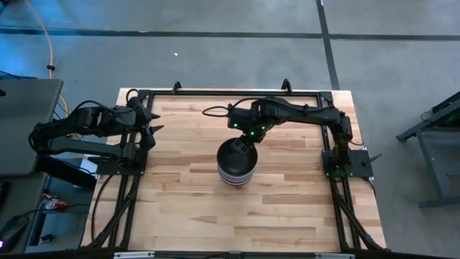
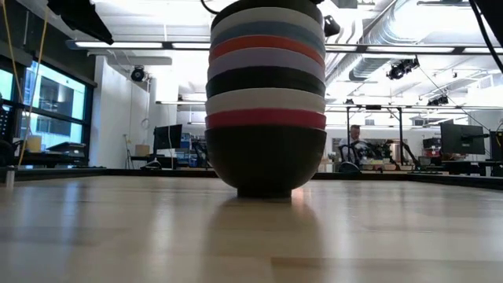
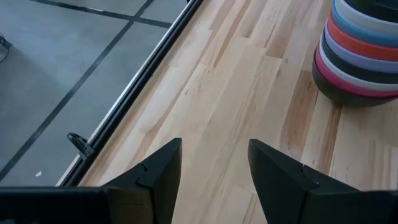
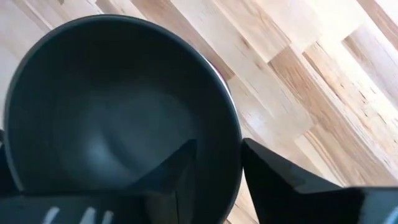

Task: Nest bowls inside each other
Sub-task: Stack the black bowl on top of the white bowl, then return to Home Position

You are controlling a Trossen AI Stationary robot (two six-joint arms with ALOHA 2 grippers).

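We see a single stack of bowls (image 1: 236, 167) standing near the centre of the wooden counter (image 1: 287, 208), each bowl nested in the one below. In the low view the rims read, from the base upward: a black bowl (image 2: 266, 161) resting on the counter, then magenta (image 2: 266, 119), white (image 2: 266, 101), black (image 2: 266, 80), lavender (image 2: 266, 61), red (image 2: 266, 45), blue (image 2: 266, 32) and white (image 2: 266, 16); the stack continues past the upper edge of that view. From above, the topmost bowl (image 4: 118, 106) is black and sits upright with its hollow facing up.

The right claw (image 1: 245, 146) is at the stack's rim on the 12 o'clock side, the arm reaching in from about 2 o'clock on the counter. In the right wrist view we find one finger (image 4: 177, 171) inside the top bowl and the other outside its wall, so the rim lies between them in a narrow gap; we cannot tell whether the fingers actually press on the rim.

The left claw (image 1: 152, 122) waits near the counter's edge at about 10 o'clock, well apart from the stack. Its fingers (image 3: 158, 171) stand moderately apart with nothing between them, over bare wood, and the stack shows beyond them in the left wrist view.

A person (image 2: 355, 140) is visible in the room beyond the counter, seated among desks.
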